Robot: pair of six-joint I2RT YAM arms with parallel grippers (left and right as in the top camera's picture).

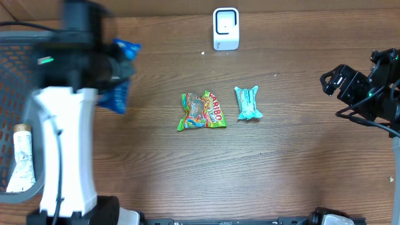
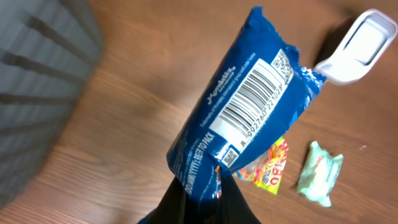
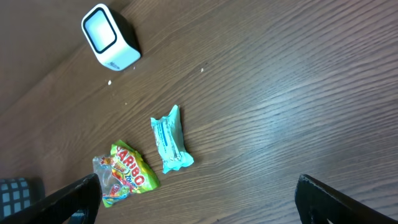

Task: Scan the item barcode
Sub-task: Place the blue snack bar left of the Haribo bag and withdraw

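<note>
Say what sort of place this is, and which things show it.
Probably a mock shop checkout on a table: a white barcode scanner, a plastic basket at one side, and snacks: a Haribo bag and a blue packet with its barcode showing.

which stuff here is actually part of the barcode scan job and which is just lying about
In the job: blue packet, clamped in the left pincer; white scanner.
Lying about for now: Haribo bag; teal wrapper; basket with a tube inside.
</note>
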